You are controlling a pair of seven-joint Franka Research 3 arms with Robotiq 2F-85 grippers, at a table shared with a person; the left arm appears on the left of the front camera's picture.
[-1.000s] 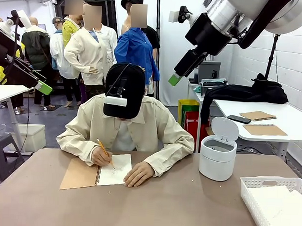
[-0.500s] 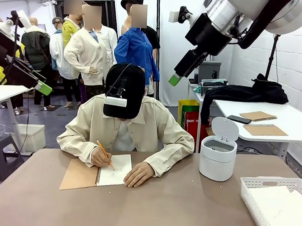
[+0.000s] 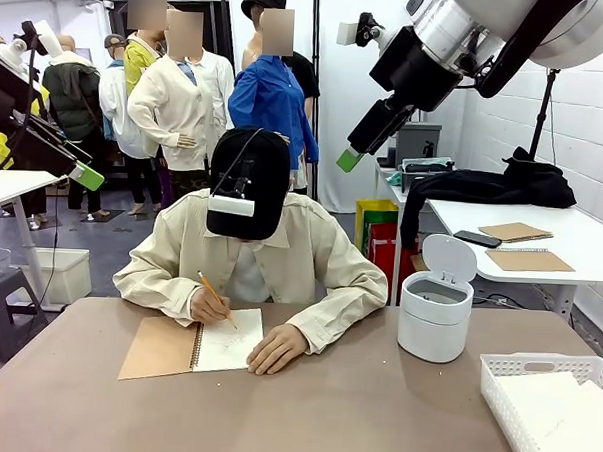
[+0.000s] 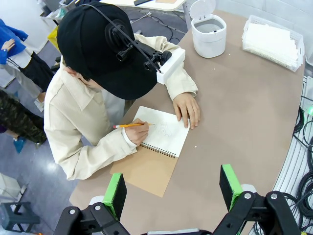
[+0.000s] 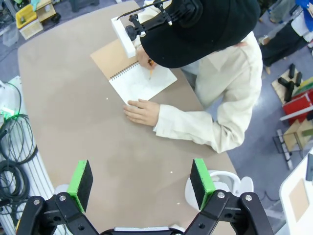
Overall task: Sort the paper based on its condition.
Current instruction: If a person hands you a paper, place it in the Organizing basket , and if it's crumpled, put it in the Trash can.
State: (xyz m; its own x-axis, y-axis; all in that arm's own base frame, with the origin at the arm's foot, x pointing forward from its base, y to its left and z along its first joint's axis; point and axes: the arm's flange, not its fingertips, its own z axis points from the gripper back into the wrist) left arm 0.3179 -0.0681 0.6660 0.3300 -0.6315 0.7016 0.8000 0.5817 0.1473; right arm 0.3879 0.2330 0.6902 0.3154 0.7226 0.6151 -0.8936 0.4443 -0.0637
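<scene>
High over the brown table [image 3: 323, 417], the left gripper [image 4: 172, 182] and right gripper [image 5: 141, 177] hang wide open, empty. Sorting looks not yet begun (a person [image 3: 280, 255] writes in a spiral notebook [image 3: 226, 343]). Paper [image 3: 564, 413] lies stacked in the white basket [image 3: 536, 362] at the robot's right. Next, a gripper likely must reach down and pinch one thin sheet softly. Behind stands a white side table [image 3: 581, 238].

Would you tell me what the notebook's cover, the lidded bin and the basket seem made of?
Notebook cover: matte brown card, flat and dull. Lidded bin: smooth white plastic, probably, with a slight sheen. Basket: white moulded plastic, judging by its slotted walls.
</scene>
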